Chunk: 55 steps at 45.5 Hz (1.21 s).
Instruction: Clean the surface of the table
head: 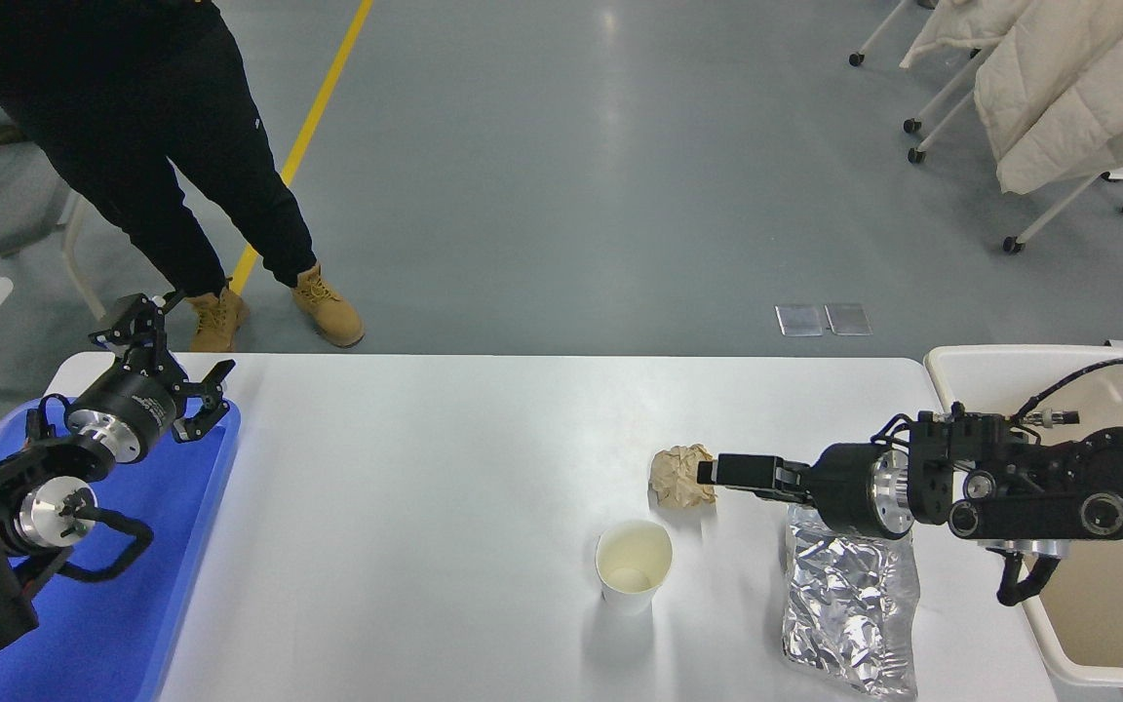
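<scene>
The white table surface (425,468) carries a crumpled tan paper ball (678,477), an upright white paper cup (633,564) in front of it, and a crinkled silver foil bag (849,609) at the right. My right gripper (715,472) hangs well above the table, tilted downward and pointing left, with its tip in my view at the paper ball's right side. It is seen edge-on, so I cannot make out whether it is open or shut. My left gripper (176,375) is parked open over the far end of the blue tray.
A blue tray (133,604) lies at the table's left end. A cream bin (1098,595) stands off the right end, behind my right arm. A person in black trousers and tan boots (328,304) stands beyond the far left corner. Wheeled racks with white coats are at the top right.
</scene>
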### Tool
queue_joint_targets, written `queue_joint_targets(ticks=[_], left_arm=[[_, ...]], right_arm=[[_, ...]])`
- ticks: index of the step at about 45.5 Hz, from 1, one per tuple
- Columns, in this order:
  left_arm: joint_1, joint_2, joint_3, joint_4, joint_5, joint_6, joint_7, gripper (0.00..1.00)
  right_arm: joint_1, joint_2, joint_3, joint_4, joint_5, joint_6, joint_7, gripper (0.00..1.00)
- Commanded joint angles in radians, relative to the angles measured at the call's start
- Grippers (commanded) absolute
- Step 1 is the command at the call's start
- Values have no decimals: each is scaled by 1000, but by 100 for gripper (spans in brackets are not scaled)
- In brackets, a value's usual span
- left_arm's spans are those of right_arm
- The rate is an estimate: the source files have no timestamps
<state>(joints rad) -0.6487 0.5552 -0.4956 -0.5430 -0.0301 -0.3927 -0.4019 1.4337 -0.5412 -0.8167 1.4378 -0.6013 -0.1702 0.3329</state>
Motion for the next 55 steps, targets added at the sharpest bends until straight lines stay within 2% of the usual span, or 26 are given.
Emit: queue_joint_targets(ticks=[1,10,21,28,55], left_arm=[[0,0,0,0,1,0,0,100],[0,0,0,0,1,0,0,100],[0,0,0,0,1,0,0,100],[0,0,0,0,-1,0,0,100],[0,0,0,0,1,0,0,100]], right_arm=[[45,49,-73,64,-64,0,-2,100],[42,133,-87,40,-66,0,-6,100],[7,185,-79,-28,14,3,-94,100],[-10,190,-76,-53,97,40,-117,100],[-7,190,-64,-57,123,81,-138,100]])
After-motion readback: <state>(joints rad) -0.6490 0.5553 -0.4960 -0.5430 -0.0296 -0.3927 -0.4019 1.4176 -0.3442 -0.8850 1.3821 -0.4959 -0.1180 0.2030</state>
